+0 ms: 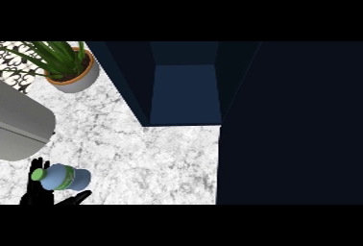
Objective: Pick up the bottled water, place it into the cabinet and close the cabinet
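Open beside a small pale-blue plastic water bottle (pixel 65 178) with a green cap and a green band, the black left hand (pixel 33 194) shows at the lower left corner of the head view. Its fingers (pixel 37 166) rise beside the cap end and its thumb (pixel 79 196) reaches under the bottle's body, so the bottle sits between them, not yet gripped, tilted with its cap toward the fingers and its base pointing off to the hand's right; whether it touches the surface below cannot be told. Under the hand spreads a white, grey-veined marble counter (pixel 142 158). Well apart from the hand, up and to its right, stands a tall dark navy cabinet (pixel 184 91), open, with a lighter blue inner surface showing between its walls, and a broad dark panel (pixel 291 125) beside it fills the far right. Just above the fingertips lies the rounded end of a smooth grey appliance (pixel 21 127). Farther up from the hand, beyond the appliance, a spiky green plant in a round grey pot with an orange rim (pixel 71 72) stands on the counter
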Action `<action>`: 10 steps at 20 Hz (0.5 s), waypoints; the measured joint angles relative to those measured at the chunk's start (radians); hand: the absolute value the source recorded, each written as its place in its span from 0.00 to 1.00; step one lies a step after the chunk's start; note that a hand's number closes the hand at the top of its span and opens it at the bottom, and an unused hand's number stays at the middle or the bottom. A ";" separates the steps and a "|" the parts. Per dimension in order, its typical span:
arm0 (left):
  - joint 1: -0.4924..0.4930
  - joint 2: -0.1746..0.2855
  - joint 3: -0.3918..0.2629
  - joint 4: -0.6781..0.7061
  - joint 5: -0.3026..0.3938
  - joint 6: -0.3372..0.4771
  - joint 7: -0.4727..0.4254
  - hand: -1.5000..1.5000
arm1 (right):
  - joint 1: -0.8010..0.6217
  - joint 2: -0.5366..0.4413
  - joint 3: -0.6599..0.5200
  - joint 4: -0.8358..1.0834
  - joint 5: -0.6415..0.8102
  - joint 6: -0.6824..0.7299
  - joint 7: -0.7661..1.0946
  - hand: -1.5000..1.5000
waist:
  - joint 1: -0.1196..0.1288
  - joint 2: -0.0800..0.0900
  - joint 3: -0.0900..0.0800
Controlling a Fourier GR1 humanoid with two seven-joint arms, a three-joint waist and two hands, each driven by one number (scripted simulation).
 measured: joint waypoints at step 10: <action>-0.108 -0.010 0.031 0.216 0.041 -0.171 -0.155 1.00 | 0.029 -0.024 -0.020 0.005 -0.035 0.004 -0.026 0.00 | 0.001 0.001 0.000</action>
